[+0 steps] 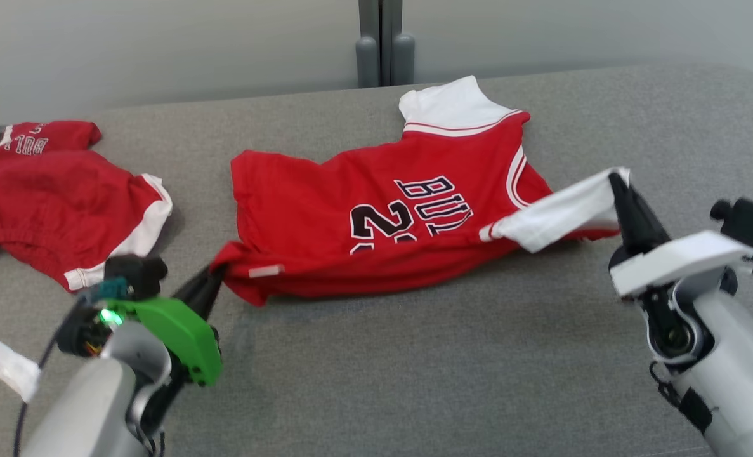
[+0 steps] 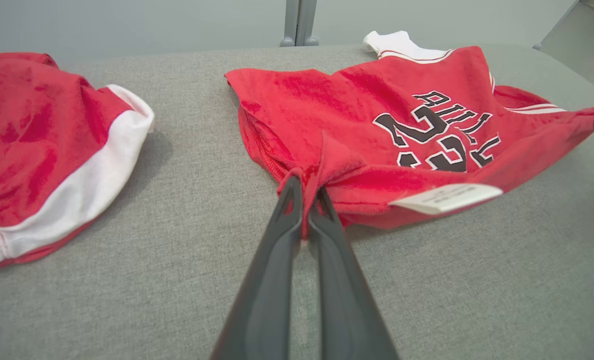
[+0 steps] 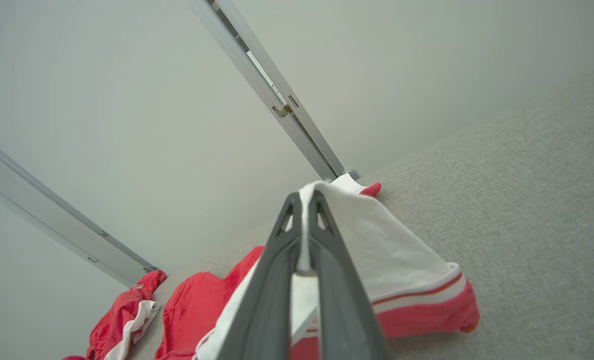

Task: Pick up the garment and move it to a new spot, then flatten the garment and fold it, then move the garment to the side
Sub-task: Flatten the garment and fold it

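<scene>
Your left gripper, nearest at the lower left, is pressed together on the near-left hem corner of the red jersey. Your right gripper pinches its white sleeve, raised off the grey table. Holding opposite ends likely lets you lift it spread instead of bunched. Most of it rests mid-table, well apart from a second red garment at the far left.
</scene>
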`<state>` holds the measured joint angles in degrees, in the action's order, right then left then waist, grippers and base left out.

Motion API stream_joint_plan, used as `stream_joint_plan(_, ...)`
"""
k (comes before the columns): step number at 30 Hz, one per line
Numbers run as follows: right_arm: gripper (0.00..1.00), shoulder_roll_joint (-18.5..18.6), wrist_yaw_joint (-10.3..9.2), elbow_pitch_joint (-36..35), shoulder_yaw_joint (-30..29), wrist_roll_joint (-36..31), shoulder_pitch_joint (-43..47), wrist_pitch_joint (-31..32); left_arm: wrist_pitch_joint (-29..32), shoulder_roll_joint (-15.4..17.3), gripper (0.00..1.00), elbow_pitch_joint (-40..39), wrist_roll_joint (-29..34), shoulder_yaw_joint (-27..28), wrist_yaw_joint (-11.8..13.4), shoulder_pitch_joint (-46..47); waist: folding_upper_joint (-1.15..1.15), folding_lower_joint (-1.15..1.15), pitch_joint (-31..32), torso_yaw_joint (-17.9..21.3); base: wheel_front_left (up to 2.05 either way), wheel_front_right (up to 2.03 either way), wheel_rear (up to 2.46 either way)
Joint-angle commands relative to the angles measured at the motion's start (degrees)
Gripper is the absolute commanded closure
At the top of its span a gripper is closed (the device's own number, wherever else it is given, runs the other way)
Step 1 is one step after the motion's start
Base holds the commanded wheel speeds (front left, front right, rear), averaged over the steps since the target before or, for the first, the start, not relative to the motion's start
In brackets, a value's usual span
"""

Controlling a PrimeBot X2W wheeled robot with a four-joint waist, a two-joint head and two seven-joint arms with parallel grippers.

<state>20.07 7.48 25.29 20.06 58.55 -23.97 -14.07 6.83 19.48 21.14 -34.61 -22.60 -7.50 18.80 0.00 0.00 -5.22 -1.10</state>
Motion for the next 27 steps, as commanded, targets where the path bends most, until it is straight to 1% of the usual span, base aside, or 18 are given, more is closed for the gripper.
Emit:
stream_joint_plan(1, 1.0, 0.3, 0.02, -0.9, -0.1, 1.4, -2.7, -0.2, 0.9, 1.7, 1.0, -0.4, 0.5, -0.3, 0.1, 3.6, 0.0, 0.0, -3.4, 0.2, 0.0, 0.0, 0.0)
stream_joint_plan(5, 1.0, 2.1, 0.02, -1.8, 1.8, 3.8, -13.0, 1.2, 4.1, 3.0, 1.0, -0.3, -1.1, -2.4, 0.1, 14.6, 0.0, 0.0, -9.5, 0.4, 0.0, 0.0, 0.0)
stream_joint_plan(7, 1.0, 2.0, 0.02, -0.9, 3.0, 4.5, -19.4, 1.9, 5.3, 3.7, 1.0, 0.8, -2.3, -2.9, 0.1, 20.9, 0.0, 0.0, -13.1, 0.7, 0.0, 0.0, 0.0)
stream_joint_plan(10, 1.0, 2.2, 0.02, 1.8, 4.5, 4.7, -29.9, 2.1, 6.3, 4.3, 1.0, 3.6, -3.8, -3.5, 0.1, 30.9, 0.0, 0.0, -17.7, 1.0, 0.0, 0.0, 0.0)
stream_joint_plan(13, 1.0, 1.8, 0.02, 5.1, 5.1, 5.0, -39.9, 1.4, 5.5, 4.9, 1.0, 7.0, -3.8, -3.9, 0.1, 40.2, 0.0, 0.0, -21.0, 1.3, 0.0, 0.0, 0.0)
stream_joint_plan(15, 1.0, 2.1, 0.02, 7.0, 5.8, 4.6, -45.5, 1.1, 5.1, 4.7, 1.0, 9.2, -4.9, -3.6, 0.1, 45.4, 0.0, 0.0, -22.3, 1.3, 0.0, 0.0, 0.0)
stream_joint_plan(17, 1.0, 2.5, 0.02, 9.0, 6.3, 4.1, -51.1, 0.8, 5.1, 5.3, 1.0, 11.7, -5.7, -2.6, 0.1, 50.9, 0.0, 0.0, -23.4, 1.5, 0.0, 0.0, 0.0)
stream_joint_plan(20, 1.0, 3.0, 0.02, 11.4, 6.7, 4.3, -58.6, 0.4, 5.2, 4.3, 1.0, 15.5, -7.6, -0.5, 0.1, 57.6, 0.0, 0.0, -24.5, 1.4, 0.0, 0.0, 0.0)
stream_joint_plan(23, 1.0, 3.4, 0.01, 14.7, 6.9, 3.7, -66.2, 0.1, 5.0, 4.2, 1.0, 19.2, -9.4, 1.4, 0.1, 65.3, 0.0, 0.0, -25.5, 1.7, 0.0, 0.0, 0.0)
stream_joint_plan(27, 1.0, 2.8, 0.01, 19.2, 7.2, 2.7, -75.4, -0.3, 4.1, 4.2, 1.0, 23.2, -9.7, 2.0, 0.1, 73.2, 0.0, 0.0, -26.1, 2.2, 0.0, 0.0, 0.0)
